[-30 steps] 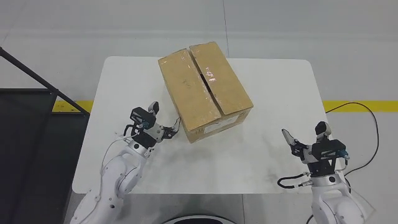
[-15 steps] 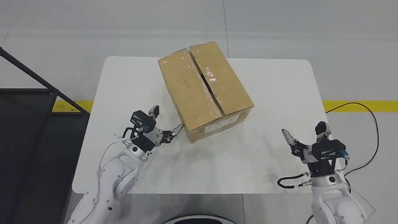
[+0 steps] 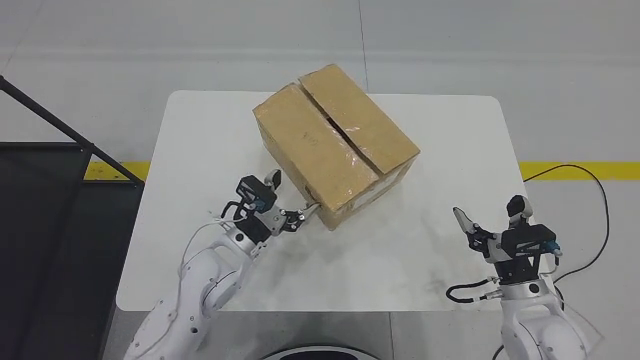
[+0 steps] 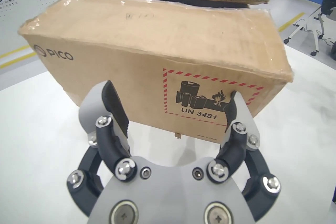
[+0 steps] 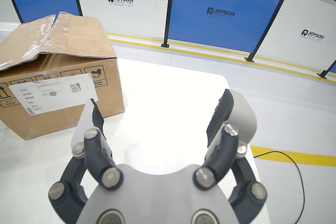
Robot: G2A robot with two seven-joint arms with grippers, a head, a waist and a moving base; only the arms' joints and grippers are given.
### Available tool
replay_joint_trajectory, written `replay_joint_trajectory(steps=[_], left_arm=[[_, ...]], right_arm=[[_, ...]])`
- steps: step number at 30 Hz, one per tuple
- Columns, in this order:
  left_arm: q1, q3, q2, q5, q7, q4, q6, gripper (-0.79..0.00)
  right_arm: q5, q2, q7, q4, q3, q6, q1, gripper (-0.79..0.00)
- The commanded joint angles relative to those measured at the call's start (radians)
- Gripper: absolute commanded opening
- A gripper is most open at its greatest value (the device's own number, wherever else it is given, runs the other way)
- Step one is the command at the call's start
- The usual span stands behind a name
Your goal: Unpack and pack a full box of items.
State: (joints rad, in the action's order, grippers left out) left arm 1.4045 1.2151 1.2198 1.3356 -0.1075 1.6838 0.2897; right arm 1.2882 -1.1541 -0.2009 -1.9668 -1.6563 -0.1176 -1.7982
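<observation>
Cardboard box (image 3: 335,155) sits centre frame on the white table (image 3: 440,130), skewed, its 2 top flaps down but the seam gaping. Left gripper (image 3: 292,198) is at the box's lower-left corner, jaws apart, probably placed to nudge or square it. Right gripper (image 3: 487,215) is lower right, jaws apart, well apart from the box.

The box (image 3: 335,155) was matt brown cardboard, creased and rough at its edges; clear glossy tape (image 5: 39,36) wrinkled over its top flaps; a smooth white paper label (image 5: 52,93) lay on one side; the table (image 3: 440,250) was white and smooth with a faint sheen; the right gripper (image 5: 158,97) had pale matt shells and black ribbed pads (image 5: 218,114); the left gripper (image 4: 170,91) bore shiny metal screws (image 4: 126,168)
</observation>
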Motion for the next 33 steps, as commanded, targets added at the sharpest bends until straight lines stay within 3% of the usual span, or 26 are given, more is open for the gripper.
replay_joint_trajectory(steps=[1, 5, 10, 18, 30, 33], left_arm=[[-0.003, -0.009, -0.001, 0.031, -0.003, 0.010, 0.017, 0.000], [0.027, 0.026, -0.008, 0.040, -0.028, 0.037, 0.024, 0.000], [0.095, 0.135, -0.023, 0.005, -0.064, 0.085, 0.026, 0.000], [0.173, 0.294, -0.034, -0.100, -0.105, 0.118, -0.010, 0.000], [0.247, 0.361, -0.033, -0.176, -0.149, 0.141, -0.045, 0.000], [0.252, 0.362, -0.031, -0.181, -0.145, 0.141, -0.061, 0.000]], right_arm=[[0.000, 0.000, 0.000, 0.000, 0.000, 0.000, 0.000, 0.000], [0.000, 0.000, 0.000, 0.000, 0.000, 0.000, 0.000, 0.000], [-0.004, 0.000, 0.001, -0.001, 0.001, -0.002, 0.001, 0.000], [-0.224, -0.006, 0.157, 0.046, 0.054, -0.116, 0.113, 0.000], [-0.666, -0.029, 0.382, 0.240, 0.171, -0.116, 0.368, 0.000], [-0.666, -0.028, 0.427, 0.250, 0.171, -0.104, 0.394, 0.000]])
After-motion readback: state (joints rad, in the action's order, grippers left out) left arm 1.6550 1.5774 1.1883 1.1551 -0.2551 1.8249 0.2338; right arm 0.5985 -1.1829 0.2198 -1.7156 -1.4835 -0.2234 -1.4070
